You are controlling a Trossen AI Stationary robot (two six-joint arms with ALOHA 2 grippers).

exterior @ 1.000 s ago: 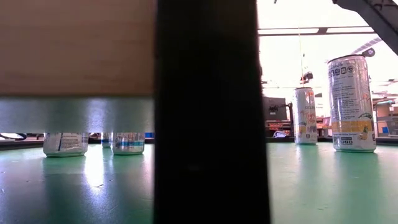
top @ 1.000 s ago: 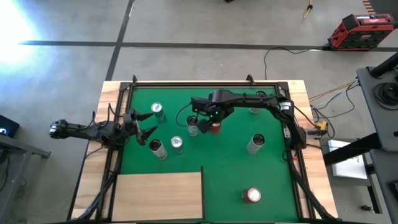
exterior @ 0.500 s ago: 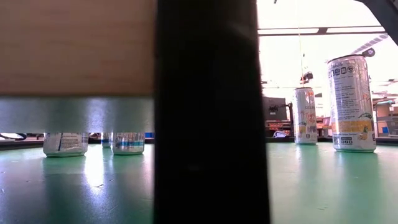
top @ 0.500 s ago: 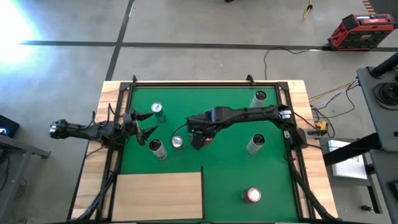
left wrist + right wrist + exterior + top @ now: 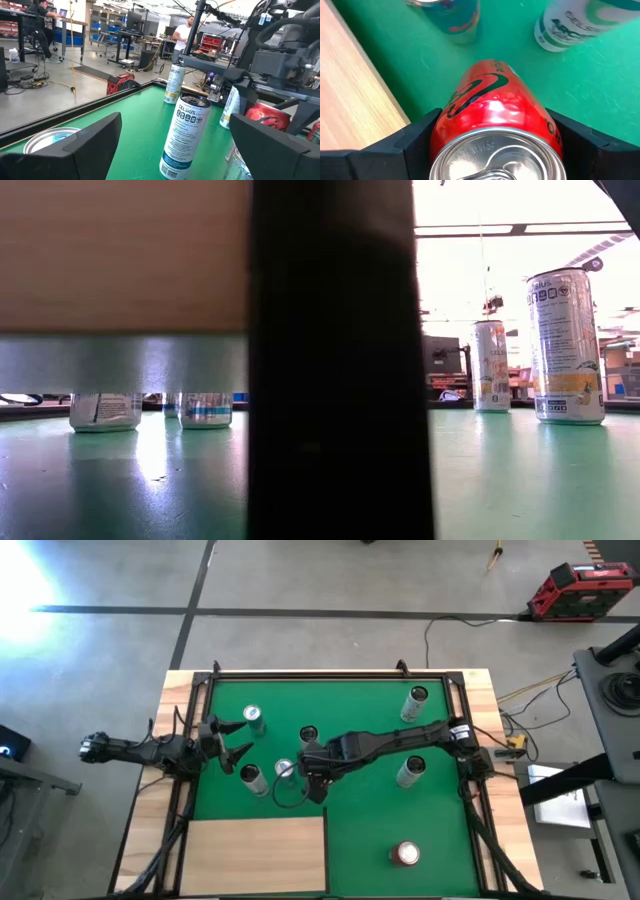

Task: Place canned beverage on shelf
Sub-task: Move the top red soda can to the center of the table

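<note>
Two slender black articulated arms built of tube-like links and rounded joint housings; the left arm's outer end (image 5: 93, 748) carries a round silvery fitting, and the right arm's base joint (image 5: 459, 729) shows a pale metallic band. A thin black cable loops loosely beside the right end effector (image 5: 316, 778). Each end effector has two matte black, flat-faced wedge fingers, those of the left end effector (image 5: 231, 738) tapering to points.

The right hand (image 5: 312, 783) has carried the red can (image 5: 495, 120) toward, seemingly near, the shelf (image 5: 255, 852).
</note>
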